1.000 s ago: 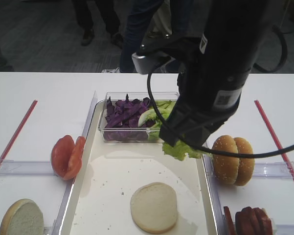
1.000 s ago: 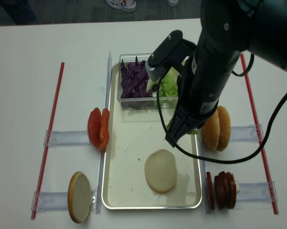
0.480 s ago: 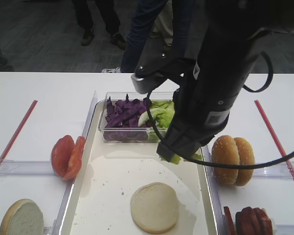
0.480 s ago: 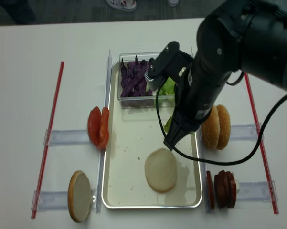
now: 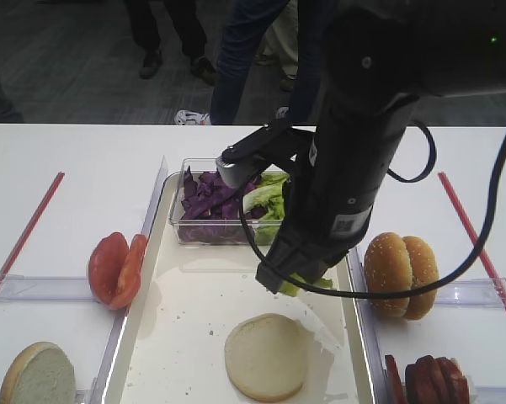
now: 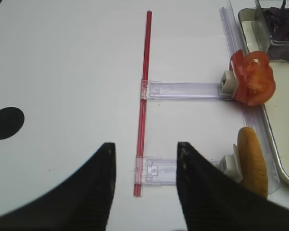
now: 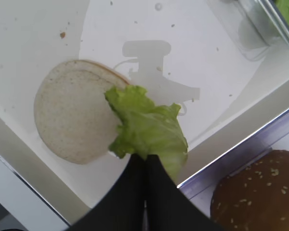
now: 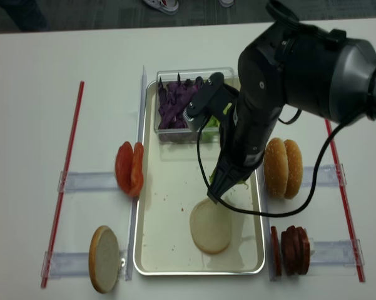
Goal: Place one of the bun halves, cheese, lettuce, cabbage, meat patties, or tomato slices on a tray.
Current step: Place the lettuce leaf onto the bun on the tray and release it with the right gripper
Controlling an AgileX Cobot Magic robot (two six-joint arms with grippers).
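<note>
Exterior high view: the right hand [image 5: 279,284] hangs over the cream tray [image 5: 185,328], its tips pinched tight on a green lettuce leaf [image 5: 307,283] just above and beside a bun half [image 5: 265,356] lying cut face up on the tray. Behind it, a clear tub [image 5: 194,231] at the tray's far end holds purple cabbage [image 5: 206,198] and more green leaves. Tomato slices [image 5: 116,268] stand on edge to the left of the tray, a second bun half [image 5: 38,374] sits at the near left, sesame bun halves [image 5: 402,274] stand to the right, and meat patties [image 5: 429,380] at the near right.

Right wrist view: the dark fingers [image 7: 134,197] are pressed together on the lower edge of the leaf [image 7: 146,127], which hangs over the right edge of the pale bun face [image 7: 69,125]; whether leaf and bun touch cannot be told. A sesame crust [image 7: 259,192] shows at lower right, outside the tray rim [image 7: 240,154].

Left wrist view: the left hand [image 6: 144,190] hovers spread apart and empty over the white bench [image 6: 67,72], near a red strip [image 6: 143,96], well apart from the tomato [image 6: 252,77] and the bun [image 6: 252,161] by the tray edge.

Exterior high (realsense) view: from above, the right hand [image 8: 214,194] is poised at the bun's [image 8: 209,226] upper edge, with green leaf [image 8: 238,182] showing under the arm.
</note>
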